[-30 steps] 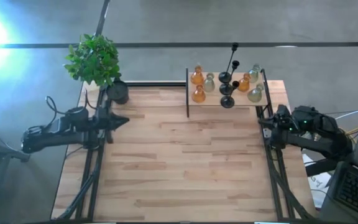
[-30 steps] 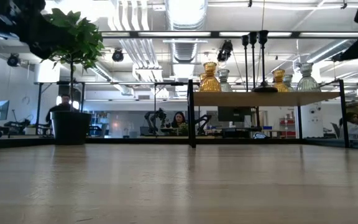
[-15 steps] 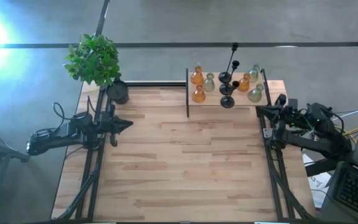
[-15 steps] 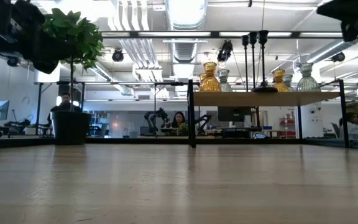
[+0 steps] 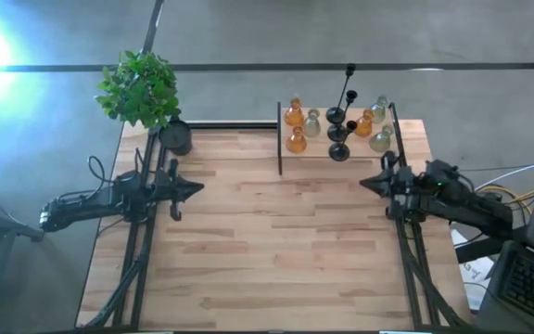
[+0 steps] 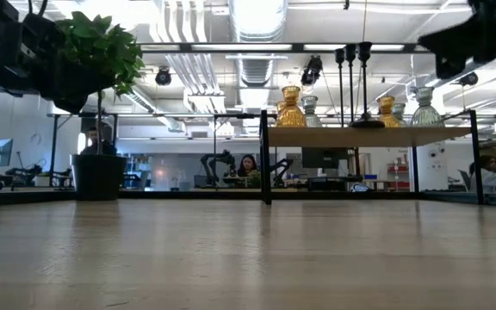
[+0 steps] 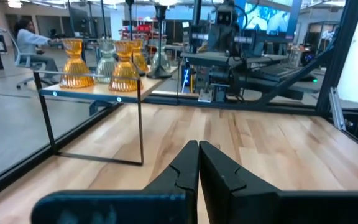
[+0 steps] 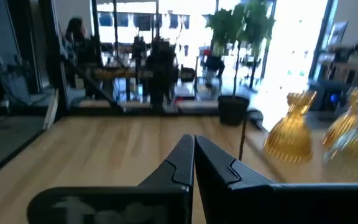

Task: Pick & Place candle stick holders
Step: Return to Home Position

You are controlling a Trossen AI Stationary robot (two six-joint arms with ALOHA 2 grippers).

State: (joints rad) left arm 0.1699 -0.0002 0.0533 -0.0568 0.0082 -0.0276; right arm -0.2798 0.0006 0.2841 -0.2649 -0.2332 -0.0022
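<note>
Nothing stands between my two arms: the middle of the wooden table (image 5: 276,250) is bare planks. The obstacles sit along the far edge, where a green plant (image 5: 139,85) in a black pot (image 5: 176,139) stands at the far-left corner. Toward the far right stands a small raised shelf (image 5: 315,150) on thin black legs. All the candle stick holders (image 5: 297,141) I can see are up on that shelf, with the amber holders (image 6: 290,107) and the clear holders (image 6: 424,107) clustered around the tall black holders (image 6: 351,82), whose thin stems rise above the rest. In the room beyond, a person (image 6: 249,165) sits at a desk behind the shelf legs, and another (image 7: 27,41) shows in the left wrist view. A blue screen (image 7: 267,14) behind the far arm carries something I cannot read. The left gripper (image 5: 196,188) hangs over the table's left edge, its arm stretched roughly level and pointing inward, near the pot but apart from it. Its fingers (image 7: 185,163) are pressed together with nothing between them. The right gripper (image 5: 364,183) mirrors it from the right edge, pointing inward just in front of the shelf's near-right leg and clear of it. Its fingers (image 8: 179,158) likewise meet tip to tip and are empty. In the low view both arms sit high, above the tabletop.
</note>
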